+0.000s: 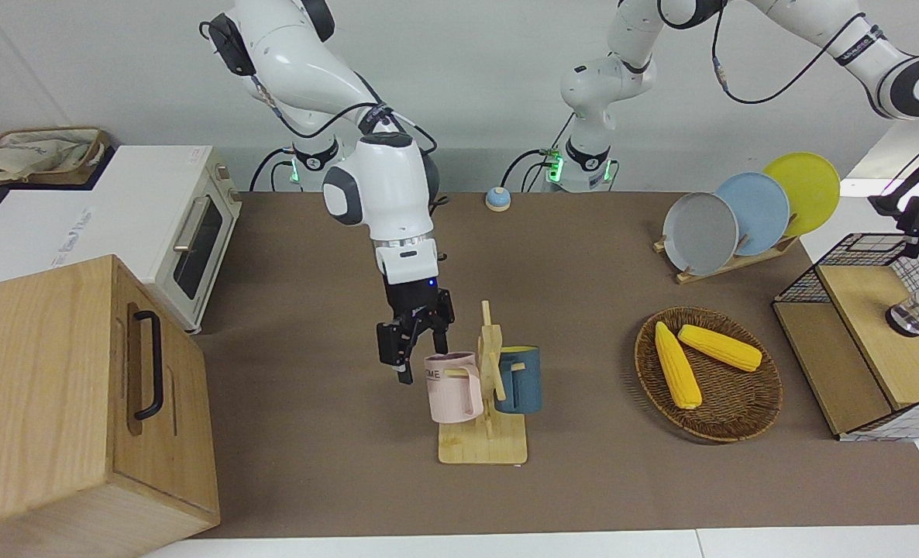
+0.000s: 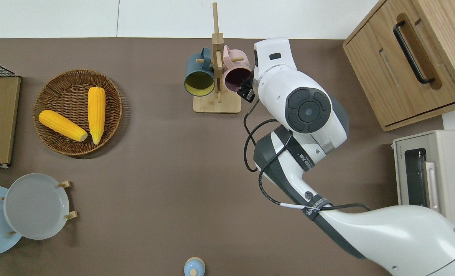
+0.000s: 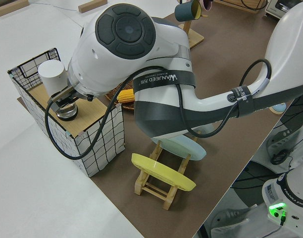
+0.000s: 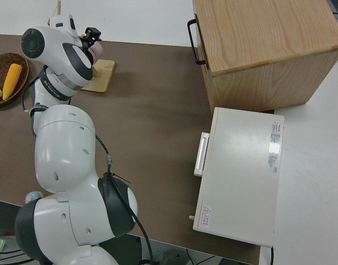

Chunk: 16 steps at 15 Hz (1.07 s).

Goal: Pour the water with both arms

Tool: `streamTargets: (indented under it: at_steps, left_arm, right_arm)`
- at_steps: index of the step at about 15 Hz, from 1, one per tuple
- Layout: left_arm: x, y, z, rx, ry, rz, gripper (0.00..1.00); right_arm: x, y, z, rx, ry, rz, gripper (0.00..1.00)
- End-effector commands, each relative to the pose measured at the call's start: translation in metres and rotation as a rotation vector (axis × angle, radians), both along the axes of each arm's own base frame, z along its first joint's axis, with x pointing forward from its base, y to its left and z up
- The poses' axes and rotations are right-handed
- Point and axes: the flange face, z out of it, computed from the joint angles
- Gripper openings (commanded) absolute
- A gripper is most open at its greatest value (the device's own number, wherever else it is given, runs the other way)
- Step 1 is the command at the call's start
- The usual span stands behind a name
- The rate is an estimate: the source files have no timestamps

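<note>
R arm is reaching down over the table, wrist near vertical, right gripper (image 1: 419,347) hanging with fingers spread either side of the pink mug's (image 1: 452,387) rim, not pinching it. The mug is hanging on the wooden mug rack (image 1: 487,422) beside the blue mug (image 1: 520,378). In overhead view, gripper is sitting at 3 o'clock of the pink mug; rack's wooden base lying at 6 o'clock. L arm is working at the wire basket (image 1: 855,263) by a white cup (image 3: 51,77); left gripper (image 1: 910,225) fingers are open.
</note>
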Motion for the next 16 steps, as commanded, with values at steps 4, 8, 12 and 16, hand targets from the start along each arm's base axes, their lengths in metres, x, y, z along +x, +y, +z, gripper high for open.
streamTargets:
  at_steps: [4,8,12,16]
  left_arm:
    - [0.015,0.005,-0.025,-0.003,-0.088,0.020,1.00]
    - [0.019,0.004,-0.031,-0.010,-0.103,0.026,1.00]
    - [0.024,0.001,-0.035,-0.021,-0.110,0.028,1.00]
    - [0.027,0.000,-0.034,-0.001,-0.124,0.032,1.00]
  right_arm:
    - [0.012,0.006,-0.005,0.007,-0.024,-0.003,0.967]
    - [0.014,0.005,-0.010,0.008,-0.017,-0.006,0.802]
    - [0.014,0.005,-0.011,0.007,-0.016,-0.007,0.544]
    - [0.014,0.003,-0.010,0.004,-0.016,-0.010,0.487]
